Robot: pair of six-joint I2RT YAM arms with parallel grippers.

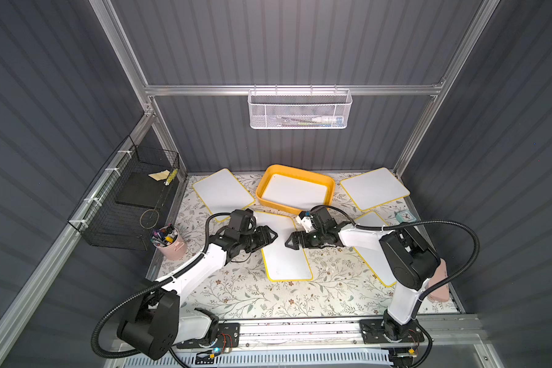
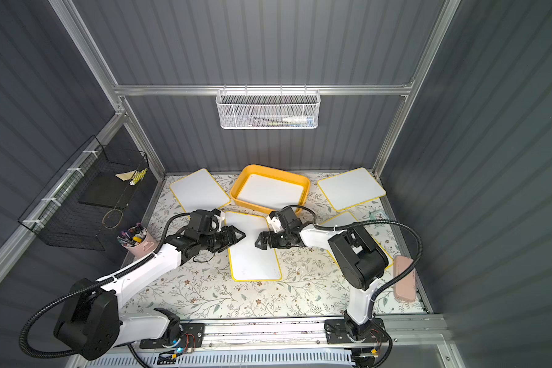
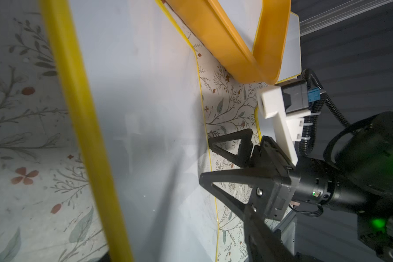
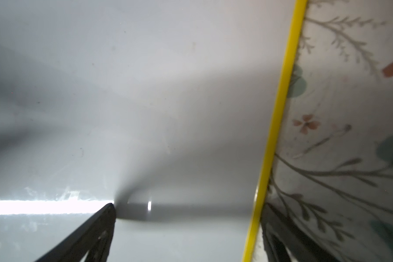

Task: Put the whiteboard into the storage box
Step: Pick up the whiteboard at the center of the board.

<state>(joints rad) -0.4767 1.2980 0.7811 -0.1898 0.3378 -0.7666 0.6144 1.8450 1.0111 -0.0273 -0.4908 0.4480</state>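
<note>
Left gripper (image 1: 272, 236) and right gripper (image 1: 289, 241) faced each other, low over the central whiteboard (image 1: 286, 255), which lay on the floral desk (image 1: 236, 296) just on the near side of the storage box (image 1: 330, 186).

Progress: one whiteboard (image 1: 295, 191) already lay inside the yellow box. Four lay outside it: the central one, one far left (image 1: 222, 192), one far right (image 1: 375, 188) and one partly under the right arm (image 1: 408, 255). The central board appeared not yet lifted, so the task was judged well under half done.

Right gripper: jaws wide apart, astride the board's yellow right edge (image 4: 275, 127), one finger (image 4: 93, 233) over the white face, nothing grasped.

Left gripper: at the board's left edge; it was partly open; whether it was closing could not be told.
</note>
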